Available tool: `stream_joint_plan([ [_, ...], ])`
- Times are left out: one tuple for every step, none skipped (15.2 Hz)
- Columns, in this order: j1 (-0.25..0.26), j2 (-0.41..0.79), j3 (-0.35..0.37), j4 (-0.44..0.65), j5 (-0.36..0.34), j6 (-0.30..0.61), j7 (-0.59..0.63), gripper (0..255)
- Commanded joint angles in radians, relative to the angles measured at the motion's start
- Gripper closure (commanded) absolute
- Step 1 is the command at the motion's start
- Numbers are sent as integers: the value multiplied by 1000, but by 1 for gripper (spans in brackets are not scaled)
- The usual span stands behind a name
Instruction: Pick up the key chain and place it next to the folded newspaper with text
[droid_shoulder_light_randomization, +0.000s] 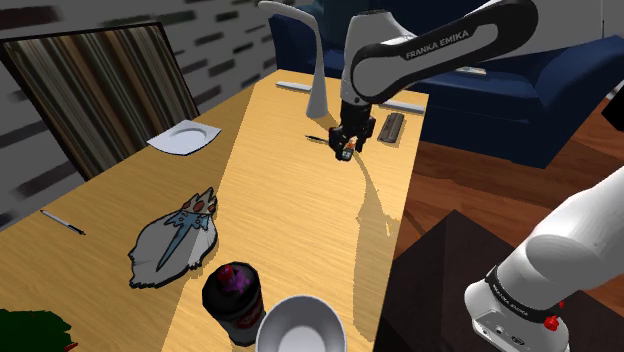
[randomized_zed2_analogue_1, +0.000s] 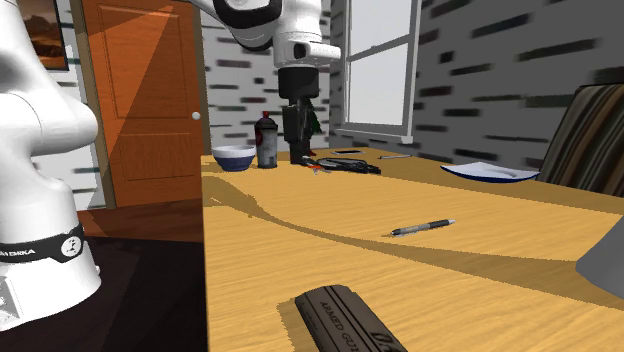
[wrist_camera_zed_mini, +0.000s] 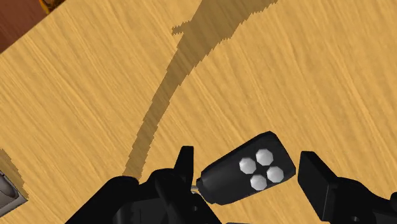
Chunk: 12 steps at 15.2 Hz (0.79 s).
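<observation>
My black gripper hangs above the far part of the wooden table, shut on the key chain. The key chain is a black fob with several white buttons, lying aslant between the two fingers. An orange bit of it peeks out at the fingertips. In the second exterior view the gripper points straight down, clear of the tabletop. A flat grey folded paper lies at the table's far end, beyond the gripper and beside a white lamp base.
A pen lies near the gripper. Toward the stand are a grey creature figure, a dark can and a bowl. A white plate sits at the shoulder view's left; a blue sofa stands beyond.
</observation>
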Motion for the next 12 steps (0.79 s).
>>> stream_joint_plan([
  [-19, -13, -28, -19, 0, 5, -49, 255],
  [-29, -20, -44, -28, -1, 5, -76, 255],
  [-40, -26, -60, -34, -2, 6, -102, 255],
  [-51, -31, -76, -40, -4, 6, -127, 255],
  [-61, -35, -92, -45, -6, 6, -153, 255],
  [-72, -38, -108, -48, -9, 6, -178, 255],
  [-83, -40, -124, -51, -12, 6, -204, 255],
  [-94, -40, -141, -52, -15, 6, -229, 255],
  [-105, -40, -156, -52, -18, 6, -254, 255],
  [-116, -38, -172, -51, -22, 5, -279, 255],
  [-127, -36, -188, -49, -26, 5, -303, 255],
  [-139, -32, -204, -45, -29, 5, -328, 255],
])
